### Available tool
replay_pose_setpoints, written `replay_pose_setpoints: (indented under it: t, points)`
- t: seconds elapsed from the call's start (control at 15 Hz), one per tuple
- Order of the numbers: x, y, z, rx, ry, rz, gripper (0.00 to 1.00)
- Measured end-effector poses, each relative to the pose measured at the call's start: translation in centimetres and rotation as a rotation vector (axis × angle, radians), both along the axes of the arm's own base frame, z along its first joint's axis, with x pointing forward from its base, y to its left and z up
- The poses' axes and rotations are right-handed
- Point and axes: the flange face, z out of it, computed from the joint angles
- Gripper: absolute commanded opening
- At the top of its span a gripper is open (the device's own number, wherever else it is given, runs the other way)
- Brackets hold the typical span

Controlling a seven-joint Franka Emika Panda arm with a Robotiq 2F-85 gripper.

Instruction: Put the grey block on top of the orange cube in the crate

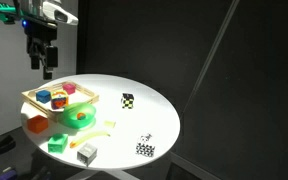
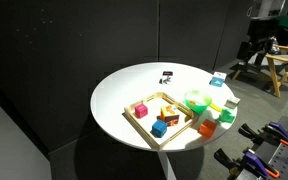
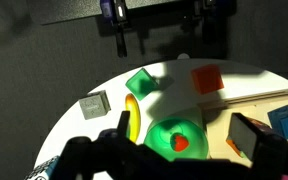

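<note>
The grey block lies on the round white table near its edge, beside a green block; it also shows in the wrist view and in an exterior view. The wooden crate holds several coloured blocks, among them the orange cube. My gripper hangs high above the table. Its dark fingers are apart and empty.
A green bowl with a small red thing in it stands beside the crate. A yellow banana-shaped toy, a larger orange block and a green block lie near it. Two checkered cubes stand further off.
</note>
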Motion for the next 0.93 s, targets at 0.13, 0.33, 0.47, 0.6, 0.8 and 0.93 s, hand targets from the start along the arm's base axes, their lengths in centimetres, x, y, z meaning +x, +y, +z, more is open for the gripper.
replay_pose_setpoints:
  t: [0.13, 0.33, 0.47, 0.6, 0.8, 0.93]
  points:
    - [0.0, 0.0, 0.0, 0.0, 0.0, 0.0, 1.0]
    - [0.0, 0.0, 0.0, 0.0, 0.0, 0.0, 1.0]
    - [0.0, 0.0, 0.0, 0.0, 0.0, 0.0, 1.0]
    - [0.0, 0.0, -0.02, 0.0, 0.0, 0.0, 1.0]
    - [0.09, -0.07, -0.21, 0.0, 0.003, -0.003, 1.0]
    - [0.25, -0.37, -0.43, -0.003, 0.002, -0.021, 1.0]
